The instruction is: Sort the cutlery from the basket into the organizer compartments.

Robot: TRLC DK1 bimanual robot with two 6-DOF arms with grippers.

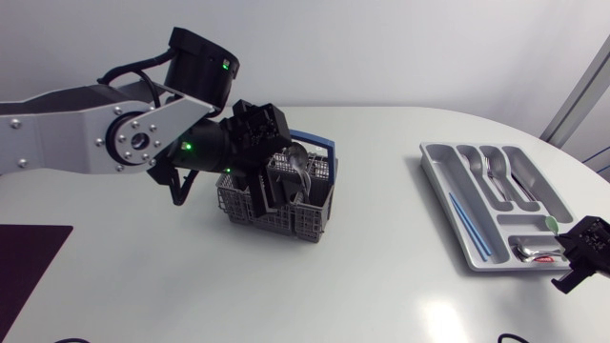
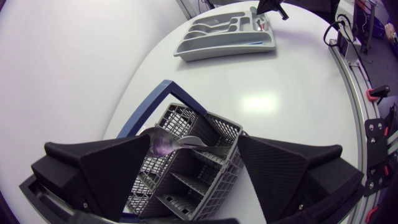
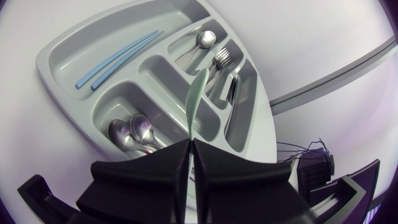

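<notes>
The grey cutlery basket (image 1: pixel 303 221) with a blue handle stands left of the table's middle. My left gripper (image 1: pixel 276 187) hangs over it, open, its fingers straddling the compartments. In the left wrist view a metal spoon (image 2: pixel 180 143) lies across the basket (image 2: pixel 186 180) between the wide fingers of this gripper (image 2: pixel 194 149), its bowl by one finger. The grey organizer (image 1: pixel 440 171) sits at the right. My right gripper (image 1: pixel 579 255) is at its near right corner, shut on a pale green utensil (image 3: pixel 199 99) that points out over the compartments from my right gripper (image 3: pixel 191 144).
The organizer (image 3: pixel 59 53) holds two blue chopsticks (image 3: pixel 118 59) in its long compartment, two spoons (image 3: pixel 134 132) in a small one, and forks (image 3: pixel 224 59) and a spoon (image 3: pixel 204 40) in the far ones. A dark mat (image 1: pixel 29 257) lies at the table's left edge.
</notes>
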